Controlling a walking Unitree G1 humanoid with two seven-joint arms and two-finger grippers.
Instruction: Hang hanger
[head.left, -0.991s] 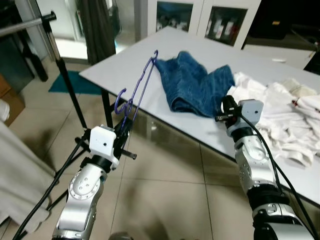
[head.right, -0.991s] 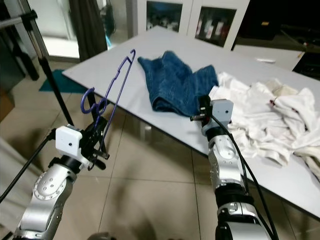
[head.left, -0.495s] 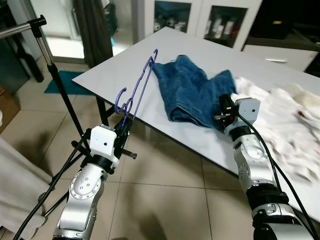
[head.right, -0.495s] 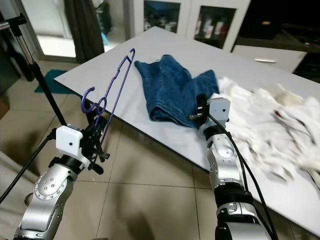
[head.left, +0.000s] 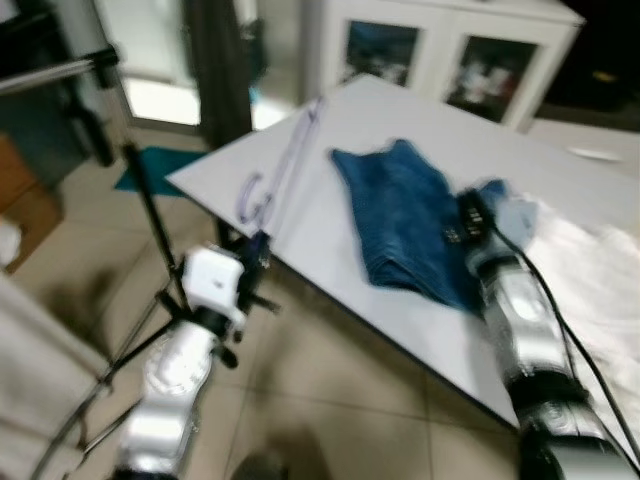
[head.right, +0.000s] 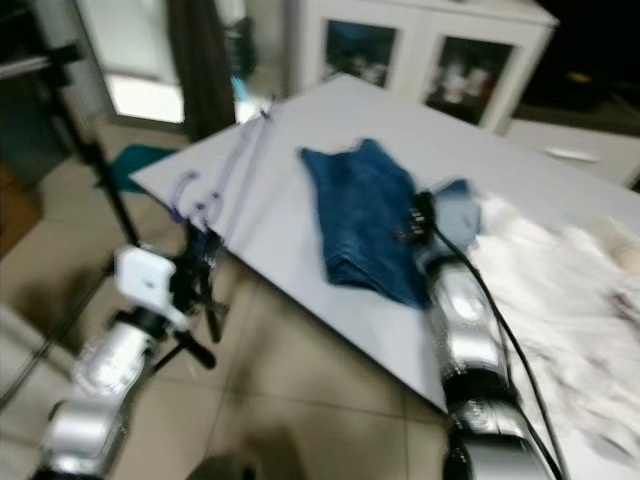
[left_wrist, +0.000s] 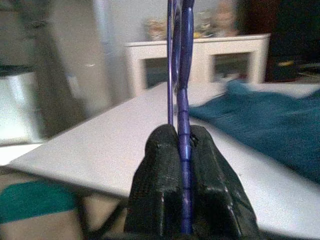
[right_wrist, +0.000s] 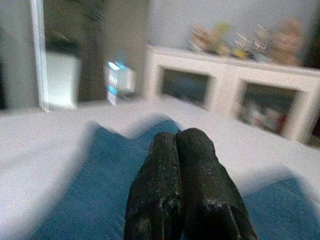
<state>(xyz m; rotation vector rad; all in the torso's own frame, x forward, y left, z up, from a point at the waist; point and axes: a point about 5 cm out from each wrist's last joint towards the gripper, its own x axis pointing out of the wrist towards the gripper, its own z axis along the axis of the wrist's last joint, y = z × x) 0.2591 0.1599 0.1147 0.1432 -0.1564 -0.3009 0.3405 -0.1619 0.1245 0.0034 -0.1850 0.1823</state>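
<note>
two black fingers of the left gripper (left_wrist: 184, 150) pinch the purple hanger (left_wrist: 183, 75) by its thin wire, holding it upright off the white table (head.left: 330, 230) so the hook is free for the clothes rack (head.left: 60, 75). the right gripper (right_wrist: 186, 165), fingers pressed together and empty, waits above the blue jeans (head.left: 405, 225).

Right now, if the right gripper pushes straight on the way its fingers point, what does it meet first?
The right gripper, fingers shut together, points low across the blue jeans on the white table. It would likely pass over the denim and meet the white cabinet first; the blur leaves its height above the cloth unclear.
</note>
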